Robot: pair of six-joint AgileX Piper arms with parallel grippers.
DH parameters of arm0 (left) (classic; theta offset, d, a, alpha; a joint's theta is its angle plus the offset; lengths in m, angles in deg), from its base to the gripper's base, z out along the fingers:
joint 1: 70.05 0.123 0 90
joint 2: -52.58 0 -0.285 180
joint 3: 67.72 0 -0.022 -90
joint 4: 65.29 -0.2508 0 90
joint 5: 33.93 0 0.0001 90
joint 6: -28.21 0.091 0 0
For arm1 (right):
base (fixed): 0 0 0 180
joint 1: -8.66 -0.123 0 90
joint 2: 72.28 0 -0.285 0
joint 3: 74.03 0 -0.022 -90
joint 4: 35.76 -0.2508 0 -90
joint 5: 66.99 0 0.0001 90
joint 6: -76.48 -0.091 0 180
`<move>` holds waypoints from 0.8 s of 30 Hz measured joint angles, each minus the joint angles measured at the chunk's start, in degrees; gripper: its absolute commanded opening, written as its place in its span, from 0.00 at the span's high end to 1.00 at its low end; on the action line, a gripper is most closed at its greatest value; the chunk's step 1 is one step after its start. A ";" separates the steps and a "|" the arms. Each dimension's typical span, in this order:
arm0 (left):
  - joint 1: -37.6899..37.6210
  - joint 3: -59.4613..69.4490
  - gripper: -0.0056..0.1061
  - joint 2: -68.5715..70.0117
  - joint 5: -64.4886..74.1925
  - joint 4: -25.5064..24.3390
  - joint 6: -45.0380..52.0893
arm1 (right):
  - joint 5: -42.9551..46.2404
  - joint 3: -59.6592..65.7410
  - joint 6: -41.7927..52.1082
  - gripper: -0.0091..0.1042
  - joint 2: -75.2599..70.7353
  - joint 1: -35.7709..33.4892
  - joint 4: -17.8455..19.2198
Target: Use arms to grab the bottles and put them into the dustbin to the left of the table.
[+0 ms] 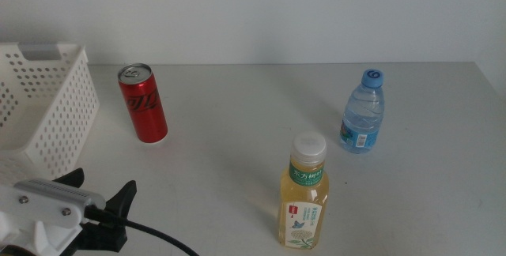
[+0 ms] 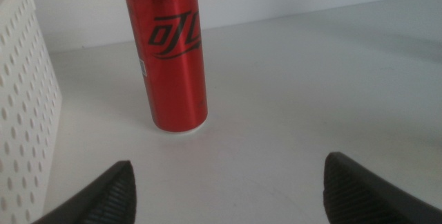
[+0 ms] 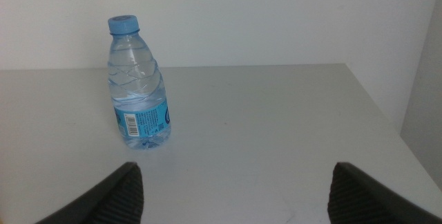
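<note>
Showing only jaw tips: left hand (image 2: 228, 182), right hand (image 3: 235, 189).

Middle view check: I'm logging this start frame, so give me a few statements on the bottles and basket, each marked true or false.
1. The red can stands upright beside the white basket. True.
2. The water bottle lies on its side. False: it stands upright.
3. The tea bottle is already in the basket. False: it stands on the table.
4. The left gripper has open jaws facing the can. True.
5. The right gripper holds the water bottle. False: its jaws are open, short of it.
</note>
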 measured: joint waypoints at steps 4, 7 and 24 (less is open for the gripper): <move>0.00 -0.06 0.13 -1.62 -0.04 -0.21 0.00 | 0.00 0.00 0.00 0.09 0.00 0.00 0.00; 0.00 -0.09 0.13 -2.95 -0.04 -0.20 -0.06 | 0.00 0.00 0.00 0.09 0.00 0.00 0.00; 0.00 -12.95 0.13 -10.02 3.60 0.09 -4.07 | 0.00 0.00 0.00 0.09 0.00 0.00 0.00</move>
